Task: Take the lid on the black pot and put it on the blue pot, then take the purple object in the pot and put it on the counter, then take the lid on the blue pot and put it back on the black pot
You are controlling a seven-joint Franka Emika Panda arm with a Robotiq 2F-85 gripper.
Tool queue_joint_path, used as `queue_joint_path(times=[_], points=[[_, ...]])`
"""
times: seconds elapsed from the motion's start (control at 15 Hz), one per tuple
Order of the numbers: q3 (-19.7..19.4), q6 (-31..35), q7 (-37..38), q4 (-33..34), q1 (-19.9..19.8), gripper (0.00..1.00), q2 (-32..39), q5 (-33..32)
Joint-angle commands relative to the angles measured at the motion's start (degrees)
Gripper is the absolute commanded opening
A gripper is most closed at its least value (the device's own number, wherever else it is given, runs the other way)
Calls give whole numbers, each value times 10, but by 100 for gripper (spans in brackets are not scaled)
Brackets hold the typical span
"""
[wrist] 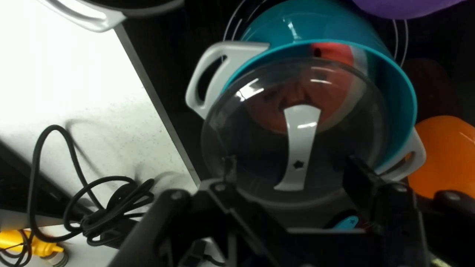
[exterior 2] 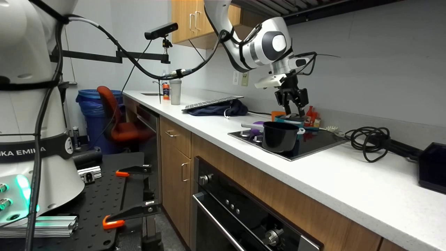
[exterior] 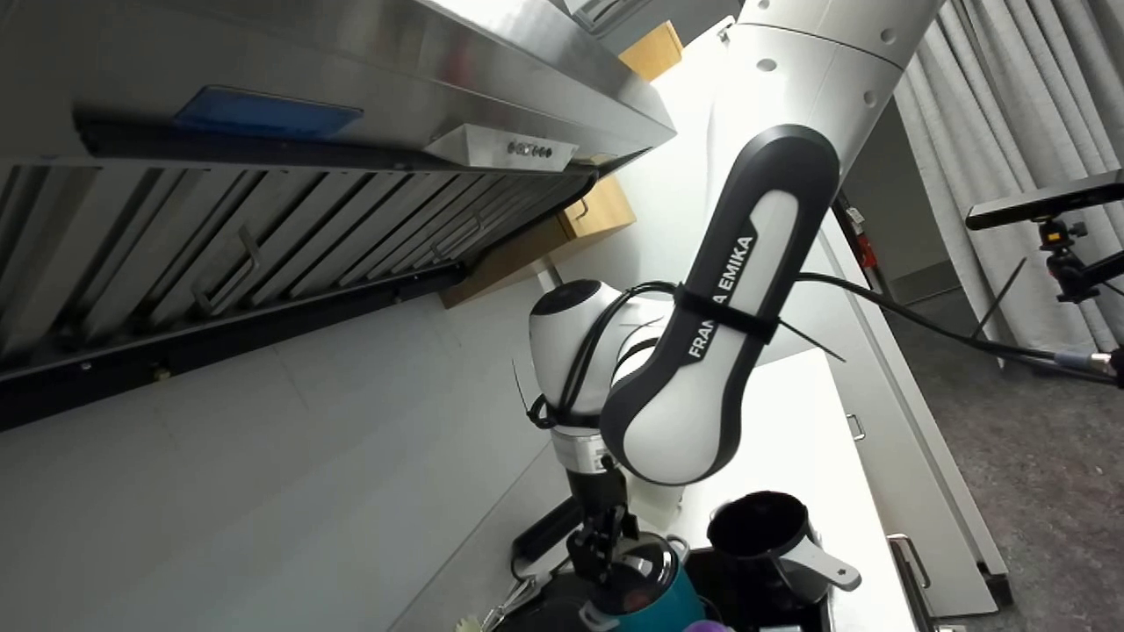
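Wrist view: the gripper (wrist: 291, 167) is spread wide, its black fingers (wrist: 365, 183) standing apart from the pale bar handle (wrist: 301, 139) on either side; whether they touch the lid (wrist: 259, 148) I cannot tell. Round, glossy and see-through, it lies off-centre over the mouth of the blue pot (wrist: 308, 22), shifted toward the gripper. The bar's long axis runs between the fingers, roughly crosswise to the blue pot's grey side handles (wrist: 241, 55). In both exterior views the smooth, round black pot (exterior 2: 280, 137) stands near the blue pot.
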Motion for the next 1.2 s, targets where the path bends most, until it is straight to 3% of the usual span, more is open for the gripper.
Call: queue_joint_path(times=[0.0, 0.33, 0.4, 1.13], points=[[-4, -8, -10, 31, 2, 42, 17, 14], [-7, -10, -8, 35, 3, 3, 14, 13], [-7, -10, -8, 35, 2, 0, 14, 13], [-39, -4, 31, -32, 16, 4, -42, -3]])
